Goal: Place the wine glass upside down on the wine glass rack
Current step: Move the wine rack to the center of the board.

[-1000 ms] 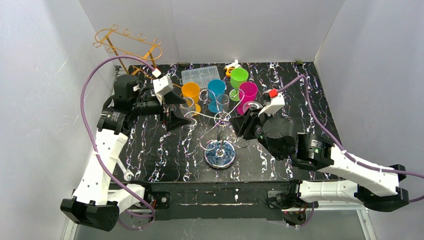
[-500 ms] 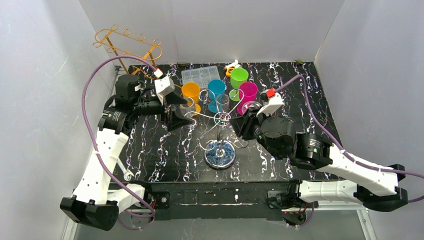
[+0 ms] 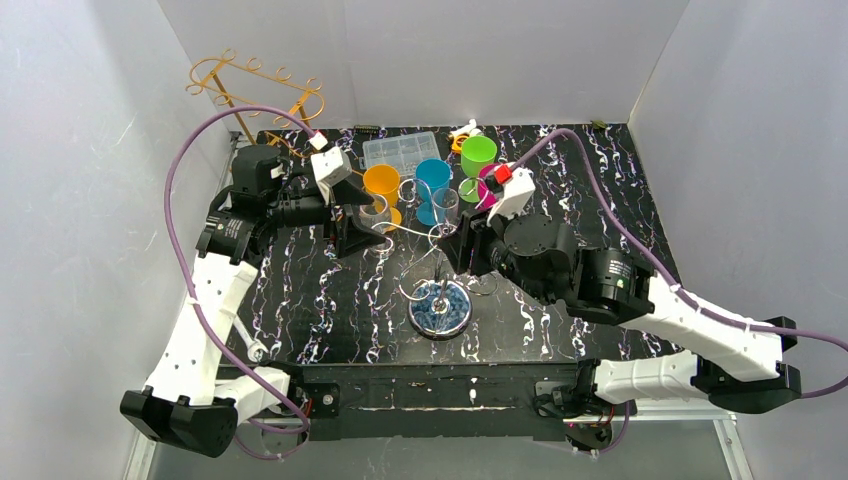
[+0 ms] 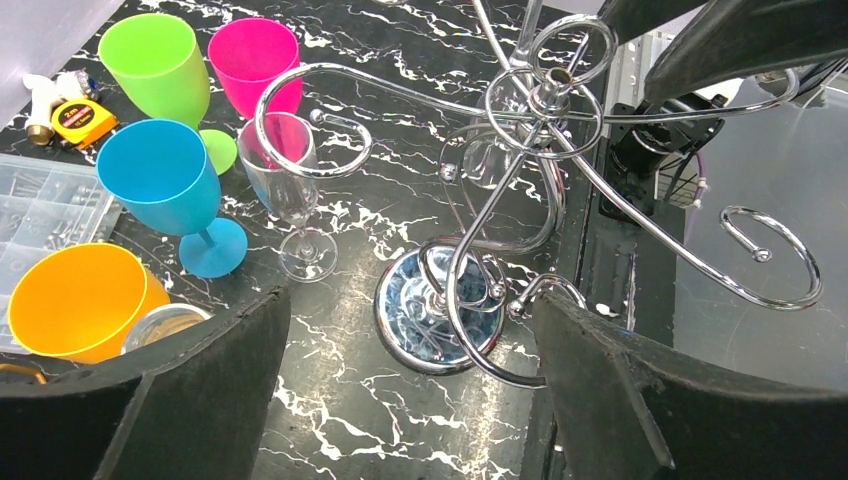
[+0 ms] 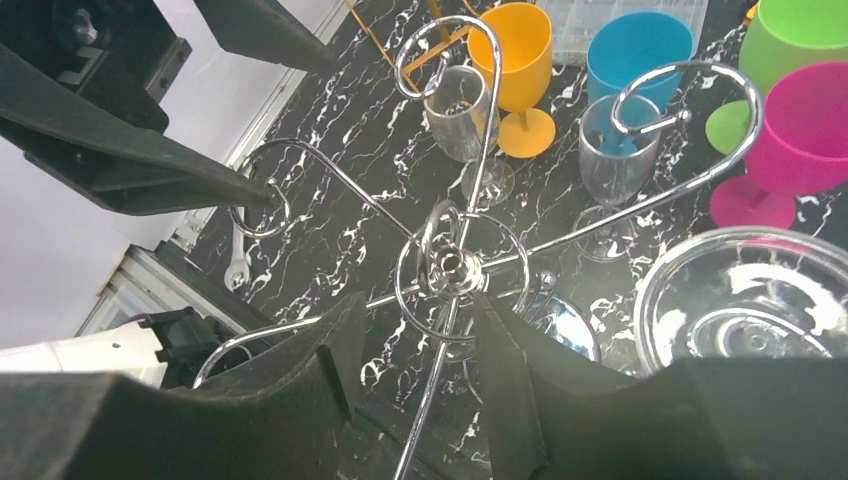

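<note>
A: Status?
B: Left gripper (image 3: pixel 355 228) jaws wide apart by the rack (image 4: pixel 545 95). Right gripper (image 5: pixel 415 320) jaws partly apart, holding nothing. Wine glass (image 4: pixel 290 175) upright on the table behind the rack.
A: Grasp stem, invert fully, slide foot into a hook.

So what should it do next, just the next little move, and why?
Probably swing the right gripper away from the rack toward the clear wine glass standing upright just beside it, near the pink goblet. Its jaws are open and hold nothing, so no glass can be hung yet.
</note>
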Controlling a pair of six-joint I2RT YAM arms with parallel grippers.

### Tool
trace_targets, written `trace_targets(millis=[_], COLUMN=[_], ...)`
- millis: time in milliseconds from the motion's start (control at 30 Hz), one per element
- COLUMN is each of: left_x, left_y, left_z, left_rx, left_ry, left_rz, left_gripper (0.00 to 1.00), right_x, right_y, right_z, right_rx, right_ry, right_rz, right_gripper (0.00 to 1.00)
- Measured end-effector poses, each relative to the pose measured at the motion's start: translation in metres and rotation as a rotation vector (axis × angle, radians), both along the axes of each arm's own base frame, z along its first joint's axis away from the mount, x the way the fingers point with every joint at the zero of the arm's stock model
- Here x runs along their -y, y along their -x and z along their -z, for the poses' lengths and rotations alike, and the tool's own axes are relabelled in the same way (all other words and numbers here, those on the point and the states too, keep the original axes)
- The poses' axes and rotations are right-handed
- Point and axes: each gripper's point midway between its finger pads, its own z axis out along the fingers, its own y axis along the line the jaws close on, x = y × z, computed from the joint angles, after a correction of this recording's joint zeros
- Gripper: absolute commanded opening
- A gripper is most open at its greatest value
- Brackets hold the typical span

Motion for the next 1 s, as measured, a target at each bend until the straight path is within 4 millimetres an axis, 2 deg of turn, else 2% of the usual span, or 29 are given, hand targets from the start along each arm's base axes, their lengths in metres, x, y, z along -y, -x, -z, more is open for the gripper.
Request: trace_targets(millis=[167,267,467,600,700,833,1000], left_x=[0.0,0.0,0.0,0.0,0.0,0.005,0.006], left_y=[-0.001,-0.001,-0.002,-0.003,-0.003,0.004,0.002], left_z=[0.001,0.001,0.001,0.002,0.002,0.002,-0.001], left_rx=[-0.012,-0.016,-0.017,-0.025,-0.029,-0.053,-0.063], left_ry=[-0.001,-0.001,-0.002,-0.002,-0.001,0.007,0.011], left_rz=[-0.011,-0.014,-0.016,-0.018,-0.018,0.013,0.012], left_gripper=[0.9,0.9,0.9,0.9,0.9,0.92,0.92], right_x=[-0.004,-0.011,-0.02,-0.018,-0.015,-0.01,-0.009], right_y=[-0.004,-0.01,-0.023,-0.027,-0.029,-0.038,-0.041], right_z=[-0.013,-0.016,0.001,0.001,0.002,0.001,-0.001], right_rx=[0.034,0.058,0.095,0.118,0.129,0.146,0.203], right_ry=[0.037,0.081,0.22,0.265,0.286,0.304,0.306], right_rz=[-0.009,-0.002,0.013,0.023,0.034,0.073,0.065], right_gripper=[0.52,0.47,0.31,0.2,0.01,0.01,0.01])
